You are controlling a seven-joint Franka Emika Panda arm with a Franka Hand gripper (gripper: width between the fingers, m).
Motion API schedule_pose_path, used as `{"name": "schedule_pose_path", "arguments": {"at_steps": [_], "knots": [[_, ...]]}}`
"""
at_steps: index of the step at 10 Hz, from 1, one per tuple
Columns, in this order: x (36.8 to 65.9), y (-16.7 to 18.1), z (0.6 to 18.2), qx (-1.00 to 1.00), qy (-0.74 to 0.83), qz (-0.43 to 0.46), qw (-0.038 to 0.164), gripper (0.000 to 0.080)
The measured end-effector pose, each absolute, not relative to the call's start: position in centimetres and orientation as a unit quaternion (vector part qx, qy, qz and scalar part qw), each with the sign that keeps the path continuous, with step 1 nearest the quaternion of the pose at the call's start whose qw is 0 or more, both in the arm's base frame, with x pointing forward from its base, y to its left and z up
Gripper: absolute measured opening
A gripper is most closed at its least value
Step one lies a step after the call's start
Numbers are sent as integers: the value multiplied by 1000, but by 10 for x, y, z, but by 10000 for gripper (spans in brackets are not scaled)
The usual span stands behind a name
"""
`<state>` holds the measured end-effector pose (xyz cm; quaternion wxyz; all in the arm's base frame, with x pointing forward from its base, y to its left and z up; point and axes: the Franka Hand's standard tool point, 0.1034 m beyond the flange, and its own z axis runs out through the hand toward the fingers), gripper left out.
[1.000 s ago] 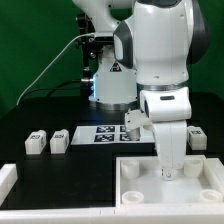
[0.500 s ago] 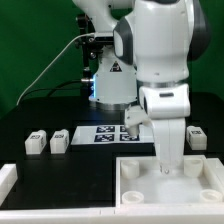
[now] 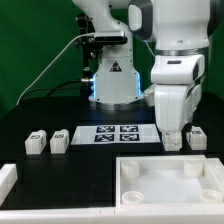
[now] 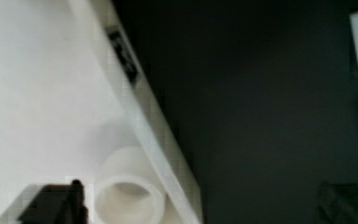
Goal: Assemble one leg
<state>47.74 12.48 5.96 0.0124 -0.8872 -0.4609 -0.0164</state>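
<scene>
Two legs, small white blocks with tags point(image 3: 37, 143) point(image 3: 61, 141), lie on the black table at the exterior view's left. A third leg point(image 3: 199, 137) lies at the right, just beside my gripper point(image 3: 174, 140). The gripper hangs above the far right corner of the large white tray-like part point(image 3: 138, 185). In the wrist view the dark fingers point(image 4: 51, 200) stand wide apart, and the gripper point(image 4: 202, 205) is open with nothing between them. Below it are the tray part's edge point(image 4: 87, 120) and a round corner recess point(image 4: 131, 195).
The marker board point(image 3: 118, 133) lies flat behind the tray part. A white strip point(image 3: 8, 178) sits at the near left edge. The robot base with a lit panel point(image 3: 112, 85) stands at the back. A green backdrop closes the scene.
The arm has risen and swung toward the exterior view's right. The gripper has lifted out of the tray part's far corner and now hangs next to the right-hand leg.
</scene>
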Motion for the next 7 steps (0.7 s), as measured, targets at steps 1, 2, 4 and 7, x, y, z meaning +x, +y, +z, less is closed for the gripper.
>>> {"name": "schedule_pose_path", "arguments": {"at_steps": [1, 2, 4, 7], "knots": [[474, 139, 64, -919, -393, -18, 17, 649], [476, 148, 71, -939, -341, -24, 21, 649], [478, 145, 63, -980, -193, -22, 49, 649], [477, 151, 64, -997, -57, -14, 57, 649]]}}
